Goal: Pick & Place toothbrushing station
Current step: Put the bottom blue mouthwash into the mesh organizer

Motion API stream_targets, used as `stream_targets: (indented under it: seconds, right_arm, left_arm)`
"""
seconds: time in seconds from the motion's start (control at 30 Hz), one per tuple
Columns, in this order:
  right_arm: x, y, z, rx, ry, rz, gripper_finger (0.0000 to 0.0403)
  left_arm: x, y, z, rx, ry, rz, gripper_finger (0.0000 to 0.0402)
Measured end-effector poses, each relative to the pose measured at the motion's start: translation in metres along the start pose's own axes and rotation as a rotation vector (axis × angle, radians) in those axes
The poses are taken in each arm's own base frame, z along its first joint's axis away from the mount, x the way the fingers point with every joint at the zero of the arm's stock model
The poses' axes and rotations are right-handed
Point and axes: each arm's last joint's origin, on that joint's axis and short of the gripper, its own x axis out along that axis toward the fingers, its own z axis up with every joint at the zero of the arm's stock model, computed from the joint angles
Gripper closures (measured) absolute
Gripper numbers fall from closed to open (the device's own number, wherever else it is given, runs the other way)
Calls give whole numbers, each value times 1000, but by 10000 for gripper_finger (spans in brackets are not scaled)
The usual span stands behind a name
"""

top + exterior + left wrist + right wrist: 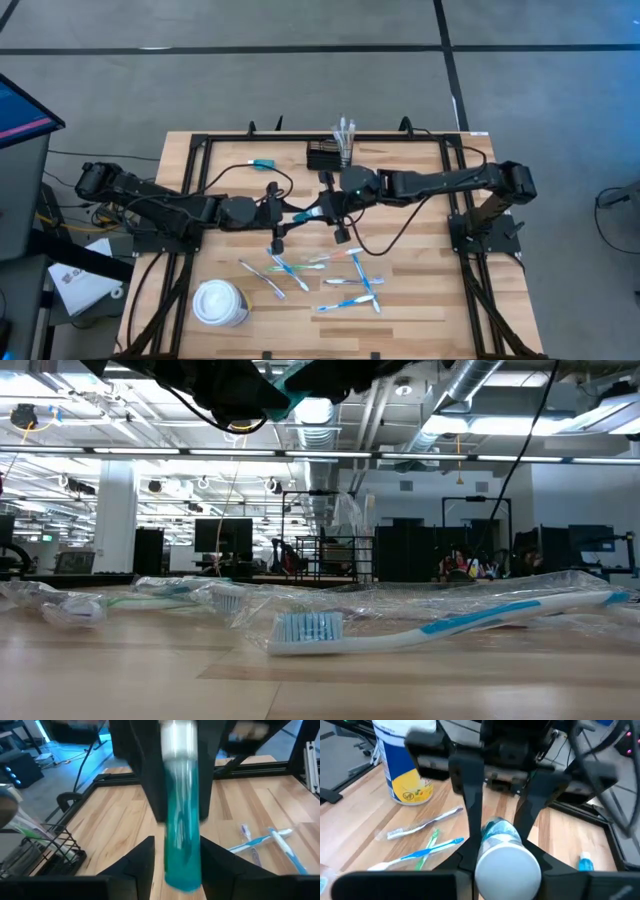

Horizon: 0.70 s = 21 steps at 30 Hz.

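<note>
Two end effectors meet over the middle of the worktop (420, 290), the right one pinching a teal tube with a white cap (312, 212). Left end effector (285, 215) is open around the teal body, its fingers (142, 860) apart on either side; right end effector (325, 208) closes on the capped end, its fingers (470, 805) clamped beside the white cap. Just below the pair, wrapped toothbrushes (350, 280) lie scattered on the wood, one blue-and-white brush (440, 625) closest to the low camera. Farther out from the left end effector stands a white lidded canister. Beyond both end effectors, at the far edge, sits the black wire-mesh toothbrushing station (328, 156), holding wrapped items upright
</note>
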Motion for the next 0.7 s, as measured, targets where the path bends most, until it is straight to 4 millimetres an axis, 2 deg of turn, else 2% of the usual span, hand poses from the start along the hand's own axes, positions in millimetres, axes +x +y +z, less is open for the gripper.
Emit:
stream_targets:
  seconds: [0.17, 0.3, 0.7]
  right_arm:
    - [-11, -13, 12, 47, 68, 2, 332]
    - [-18, -23, 14, 84, 116, -2, 332]
    - [-34, -63, -8, 244, 247, -89, 332]
  left_arm:
    - [0, 0, 0, 1, 3, 4, 269]
    - [0, 1, -1, 0, 12, 13, 273]
    - [-1, -2, -2, -5, 20, -13, 276]
